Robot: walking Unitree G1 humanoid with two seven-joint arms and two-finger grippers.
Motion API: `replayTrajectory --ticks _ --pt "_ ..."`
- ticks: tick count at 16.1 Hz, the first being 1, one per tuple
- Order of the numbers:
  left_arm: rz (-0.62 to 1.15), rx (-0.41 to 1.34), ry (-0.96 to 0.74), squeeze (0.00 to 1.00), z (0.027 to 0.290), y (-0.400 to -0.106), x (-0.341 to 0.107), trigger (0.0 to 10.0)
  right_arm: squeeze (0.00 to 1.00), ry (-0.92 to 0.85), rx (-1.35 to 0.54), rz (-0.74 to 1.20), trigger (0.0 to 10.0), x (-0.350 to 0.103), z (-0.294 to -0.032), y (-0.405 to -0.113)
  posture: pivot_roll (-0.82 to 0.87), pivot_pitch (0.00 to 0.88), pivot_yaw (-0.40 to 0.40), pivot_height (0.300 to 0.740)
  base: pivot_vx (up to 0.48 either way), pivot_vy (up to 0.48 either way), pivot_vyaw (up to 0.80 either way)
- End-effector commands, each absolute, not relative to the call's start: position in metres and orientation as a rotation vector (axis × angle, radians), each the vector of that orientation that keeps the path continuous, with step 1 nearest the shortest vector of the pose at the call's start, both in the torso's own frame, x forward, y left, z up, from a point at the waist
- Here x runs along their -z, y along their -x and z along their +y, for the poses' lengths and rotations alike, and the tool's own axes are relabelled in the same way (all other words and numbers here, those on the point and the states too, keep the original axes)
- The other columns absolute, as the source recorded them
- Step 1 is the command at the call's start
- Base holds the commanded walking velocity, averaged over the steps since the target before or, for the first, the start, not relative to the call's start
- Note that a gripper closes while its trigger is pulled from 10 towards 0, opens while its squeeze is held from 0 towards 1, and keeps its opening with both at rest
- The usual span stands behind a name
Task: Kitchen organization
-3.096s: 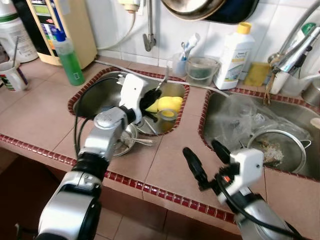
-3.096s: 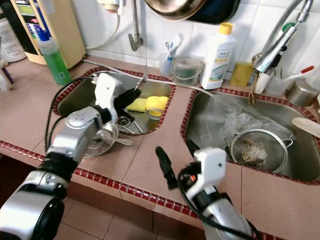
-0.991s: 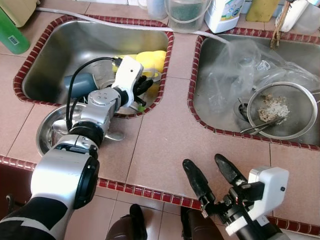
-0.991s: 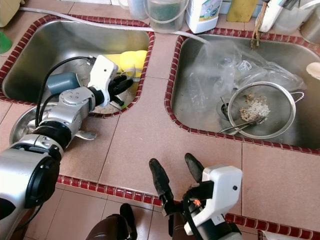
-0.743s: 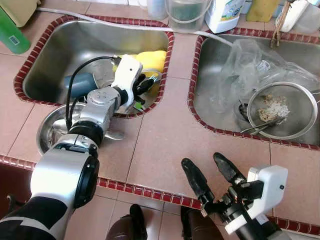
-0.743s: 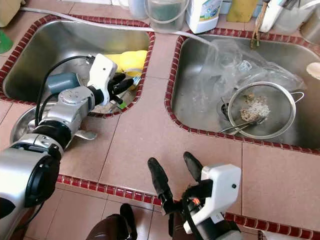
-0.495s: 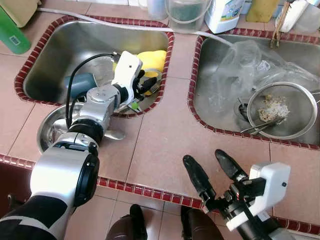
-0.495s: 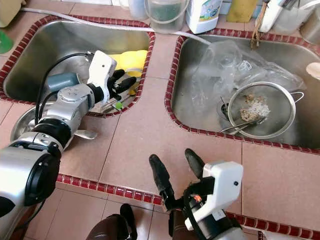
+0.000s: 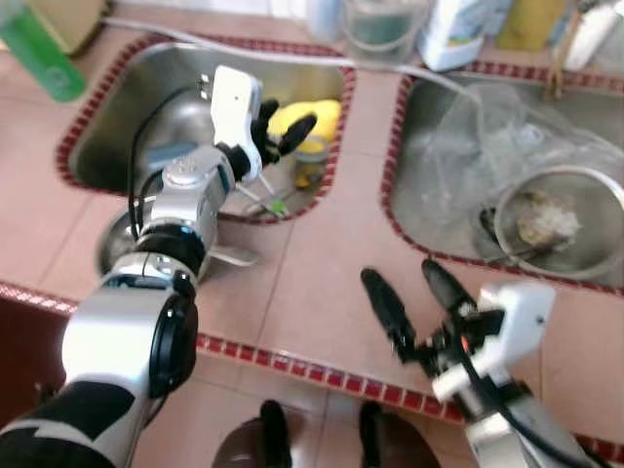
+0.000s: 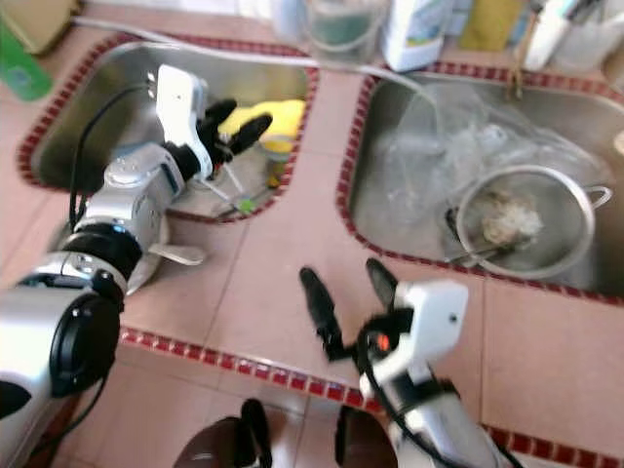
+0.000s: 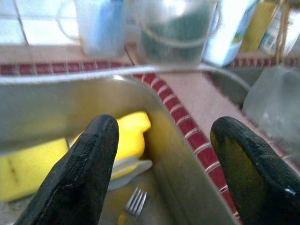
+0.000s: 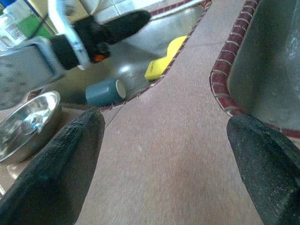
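My left gripper hangs open over the left sink with nothing between its fingers. Just beyond it in the basin lie a rounded yellow sponge, another yellow sponge and a yellow-handled fork. A blue-grey cup lies in the same sink. My right gripper stands open and empty over the tiled counter near its front edge. A steel bowl sits on the counter in front of the left sink.
The right sink holds a crumpled clear plastic bag and a metal strainer with food scraps. Behind the sinks stand a clear jug, a cup, a white bottle and a green bottle.
My left gripper has come down toward the bottom of the sink and opened. The right gripper has moved down slightly. The camera has shifted and the picture is blurred.
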State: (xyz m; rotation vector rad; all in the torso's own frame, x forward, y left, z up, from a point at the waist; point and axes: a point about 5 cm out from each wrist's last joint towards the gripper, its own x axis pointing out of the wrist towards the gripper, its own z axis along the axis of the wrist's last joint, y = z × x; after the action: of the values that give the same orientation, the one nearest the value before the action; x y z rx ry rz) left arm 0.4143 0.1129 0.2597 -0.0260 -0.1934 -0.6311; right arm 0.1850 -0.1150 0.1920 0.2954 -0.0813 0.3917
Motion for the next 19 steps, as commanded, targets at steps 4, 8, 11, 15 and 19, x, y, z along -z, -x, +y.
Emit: replayTrajectory --ticks 4,8,11,15,19 --pt "-0.217 0.648 0.118 1.0 0.107 -0.408 -0.248 10.0 0.0 -0.279 -0.373 -0.091 10.0 -0.18 -0.117 -0.201 -0.27 0.103 0.126 0.74 0.0 0.0 0.0" --pt "-0.224 0.607 0.139 1.0 0.105 -0.402 -0.233 10.0 0.0 -0.254 -0.318 -0.16 10.0 -0.182 -0.122 -0.228 -0.26 0.036 0.118 0.74 0.0 0.0 0.0" --pt "-0.227 0.557 0.135 0.0 0.105 -0.394 -0.217 10.0 0.0 -0.218 -0.247 -0.192 10.0 -0.176 -0.129 -0.25 -0.24 0.0 0.102 0.74 0.0 0.0 0.0" --pt "-0.204 0.507 0.137 0.0 0.103 -0.381 -0.195 10.0 0.0 -0.176 -0.193 -0.196 10.0 -0.166 -0.133 -0.262 -0.23 0.0 0.091 0.74 0.0 0.0 0.0" --pt "-0.187 0.457 0.128 0.0 0.108 -0.364 -0.176 10.0 0.0 -0.1 -0.109 -0.185 10.0 -0.147 -0.142 -0.271 -0.22 0.0 0.079 0.74 0.0 0.0 0.0"
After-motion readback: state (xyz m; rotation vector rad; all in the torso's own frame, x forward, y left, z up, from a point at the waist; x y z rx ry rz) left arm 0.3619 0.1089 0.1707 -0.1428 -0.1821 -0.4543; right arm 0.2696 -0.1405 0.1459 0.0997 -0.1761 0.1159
